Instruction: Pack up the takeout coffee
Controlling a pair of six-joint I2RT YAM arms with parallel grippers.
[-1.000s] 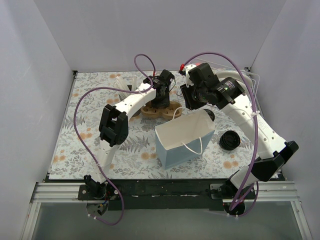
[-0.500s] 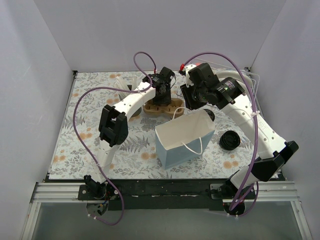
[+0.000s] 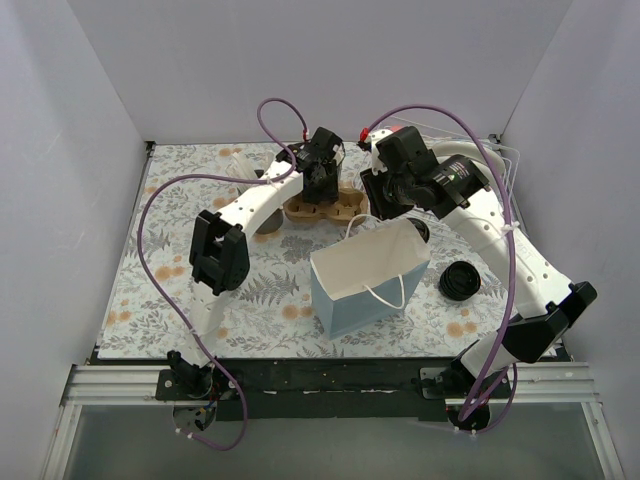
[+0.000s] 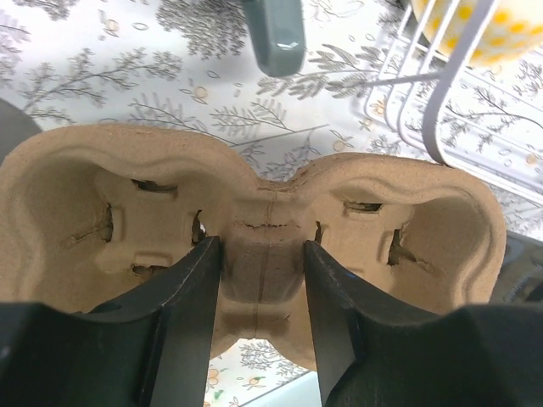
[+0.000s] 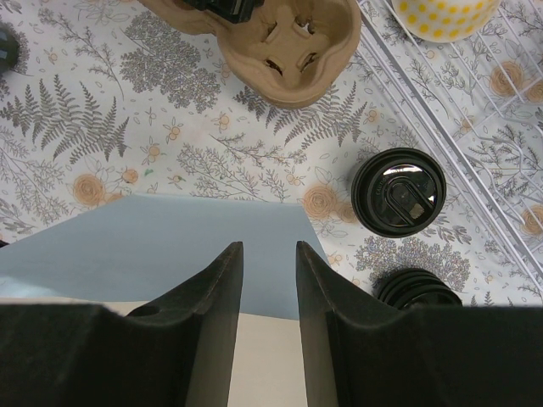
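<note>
A brown cardboard cup carrier [image 3: 325, 209] hangs over the back of the table, its cup wells empty. My left gripper [image 4: 261, 264] is shut on the carrier's [image 4: 263, 212] centre ridge. A blue paper bag [image 3: 365, 285] stands open mid-table. My right gripper [image 5: 265, 254] hovers over the bag's [image 5: 153, 246] back rim, jaws open with nothing between them. One lidded black takeout coffee cup [image 5: 399, 191] stands right of the bag. Another black cup [image 5: 420, 290] lies nearer, partly hidden behind my finger. In the top view the cups sit at the bag's right [image 3: 460, 281].
A white wire rack [image 5: 458, 110] fills the back right corner, with a yellow dotted cup [image 5: 441, 13] in it. A grey-green mug [image 4: 276, 34] sits just beyond the carrier. Grey walls close in the floral table mat [image 3: 150, 260] on three sides.
My left gripper has lifted the carrier and drawn it slightly toward the back, with the arm's elbow swinging left. The right arm, the bag and the cups have stayed put.
</note>
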